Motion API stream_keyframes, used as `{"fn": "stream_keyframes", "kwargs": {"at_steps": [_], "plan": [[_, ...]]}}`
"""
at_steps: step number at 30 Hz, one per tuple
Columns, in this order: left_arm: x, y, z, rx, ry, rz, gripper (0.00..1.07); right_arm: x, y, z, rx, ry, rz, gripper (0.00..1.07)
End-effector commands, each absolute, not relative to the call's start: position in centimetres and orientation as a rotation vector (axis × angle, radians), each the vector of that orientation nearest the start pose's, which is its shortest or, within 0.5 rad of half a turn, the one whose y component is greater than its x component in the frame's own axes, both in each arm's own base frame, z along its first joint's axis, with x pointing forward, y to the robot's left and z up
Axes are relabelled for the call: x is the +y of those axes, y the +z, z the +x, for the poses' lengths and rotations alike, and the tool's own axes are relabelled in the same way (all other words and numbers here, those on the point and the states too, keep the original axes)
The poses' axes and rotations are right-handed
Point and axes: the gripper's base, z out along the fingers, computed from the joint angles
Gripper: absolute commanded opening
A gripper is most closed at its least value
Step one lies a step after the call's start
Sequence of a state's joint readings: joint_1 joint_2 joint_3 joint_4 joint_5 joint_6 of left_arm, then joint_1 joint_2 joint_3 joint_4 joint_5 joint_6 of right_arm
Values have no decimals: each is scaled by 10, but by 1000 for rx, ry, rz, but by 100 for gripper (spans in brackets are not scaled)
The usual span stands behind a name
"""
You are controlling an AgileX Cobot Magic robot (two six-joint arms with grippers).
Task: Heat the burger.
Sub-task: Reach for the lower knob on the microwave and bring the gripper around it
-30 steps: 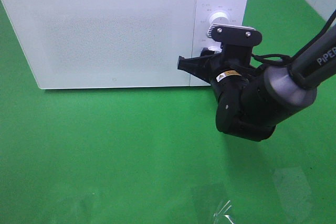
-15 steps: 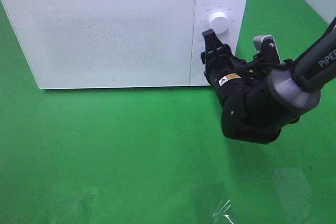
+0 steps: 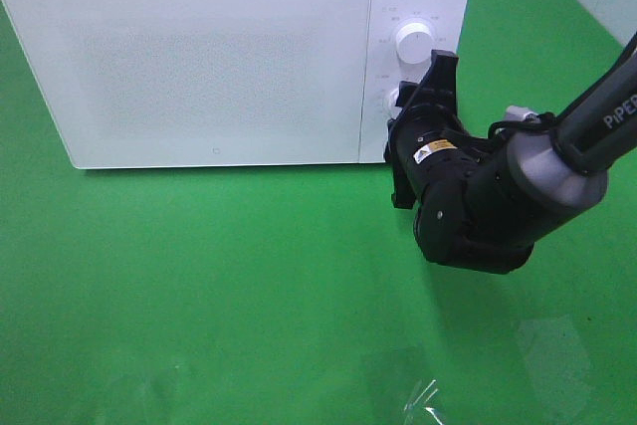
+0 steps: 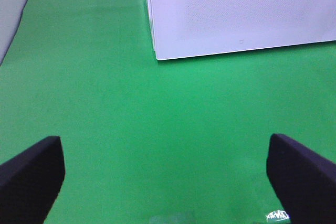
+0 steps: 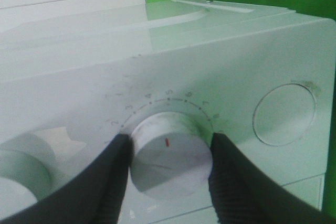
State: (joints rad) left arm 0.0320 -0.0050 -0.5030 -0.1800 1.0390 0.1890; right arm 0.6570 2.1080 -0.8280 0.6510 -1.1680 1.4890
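Pinching a dial (image 5: 170, 161) on the microwave (image 3: 219, 57), right pincer (image 5: 169, 140) hovers over green cloth (image 3: 199, 286); left pincer (image 4: 164, 144) spread.

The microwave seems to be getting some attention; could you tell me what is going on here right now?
The right tool is at the control panel of the microwave, with its fingers closed on either side of the lower dial, gripping it as if to set it. The door is shut, and the burger is not in view. The left tool hangs open above the green mat, holding nothing, near a front corner of the microwave.
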Motion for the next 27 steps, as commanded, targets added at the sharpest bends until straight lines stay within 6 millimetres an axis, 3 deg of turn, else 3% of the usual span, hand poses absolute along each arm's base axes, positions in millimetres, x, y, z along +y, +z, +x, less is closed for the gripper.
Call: {"fn": "stream_keyframes", "kwargs": {"at_steps": [1,12,19,21,27], "plan": [[-14,280,-8,1974,-74,156,103,214,135,323,1337,1539,1102,0],[-14,280,-8,1974,-74,156,103,211,135,323,1309,1523,1133,1],[-14,280,-8,1974,-74,156,103,204,133,325,1257,1474,1205,8],[-14,280,-8,1974,-74,156,103,199,132,326,1222,1422,1240,18],[-14,280,-8,1974,-74,156,103,196,131,326,1215,1379,1242,34]]}}
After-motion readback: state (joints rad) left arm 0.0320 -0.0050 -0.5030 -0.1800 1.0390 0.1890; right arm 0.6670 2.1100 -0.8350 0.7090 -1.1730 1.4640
